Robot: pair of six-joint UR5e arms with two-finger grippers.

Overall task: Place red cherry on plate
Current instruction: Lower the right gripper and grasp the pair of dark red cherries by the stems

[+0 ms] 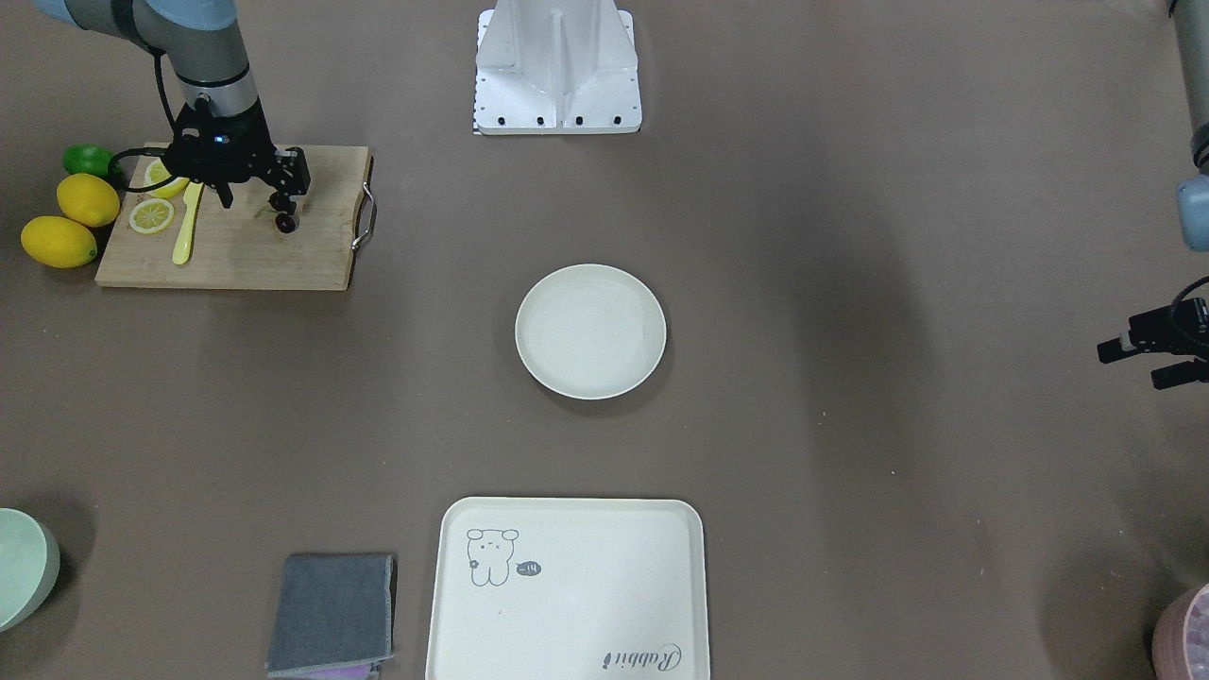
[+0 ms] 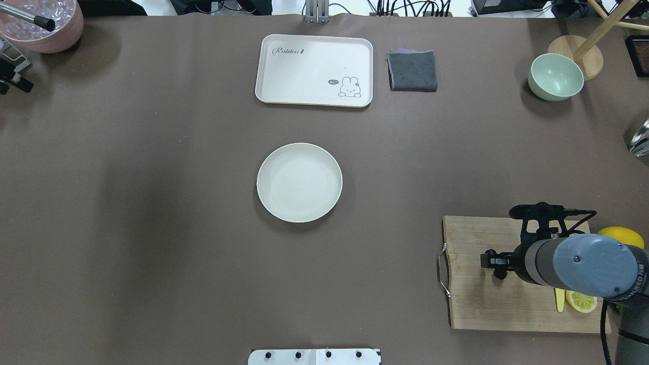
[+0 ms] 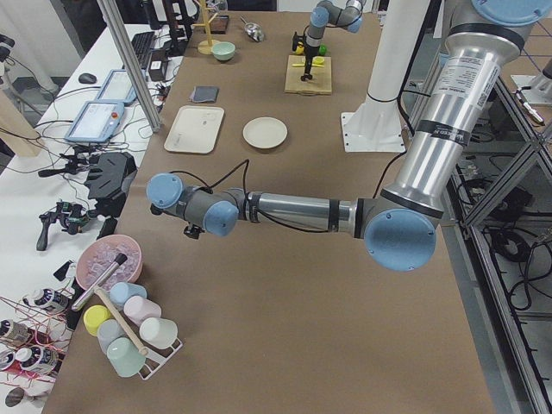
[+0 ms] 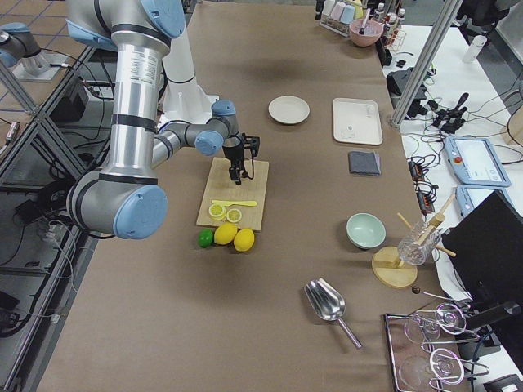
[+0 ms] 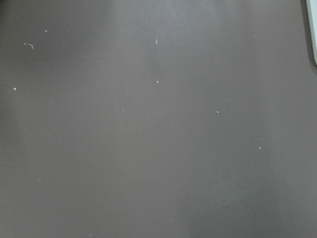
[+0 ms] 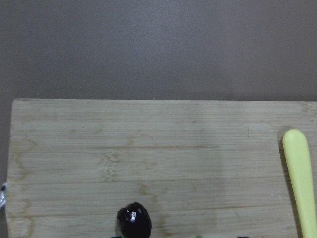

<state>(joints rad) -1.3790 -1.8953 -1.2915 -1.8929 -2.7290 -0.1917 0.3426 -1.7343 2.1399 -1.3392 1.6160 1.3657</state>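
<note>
The red cherry (image 1: 285, 223) lies on the wooden cutting board (image 1: 236, 255) on the robot's right side; one dark fruit (image 6: 132, 220) shows at the bottom of the right wrist view. My right gripper (image 1: 253, 203) points down just over it and looks open, one fingertip (image 1: 280, 200) right above the fruit. I cannot tell whether it touches. The round cream plate (image 1: 590, 331) sits bare at the table's centre (image 2: 299, 182), well apart from the board. My left gripper (image 1: 1133, 365) hovers open and holds nothing at the table's other end.
On the board lie a yellow knife (image 1: 186, 227) and lemon slices (image 1: 151, 215); two lemons (image 1: 59, 241) and a lime (image 1: 87, 161) sit beside it. A rabbit tray (image 1: 567, 590), a grey cloth (image 1: 332, 614) and a mint bowl (image 2: 555, 76) lie along the far edge.
</note>
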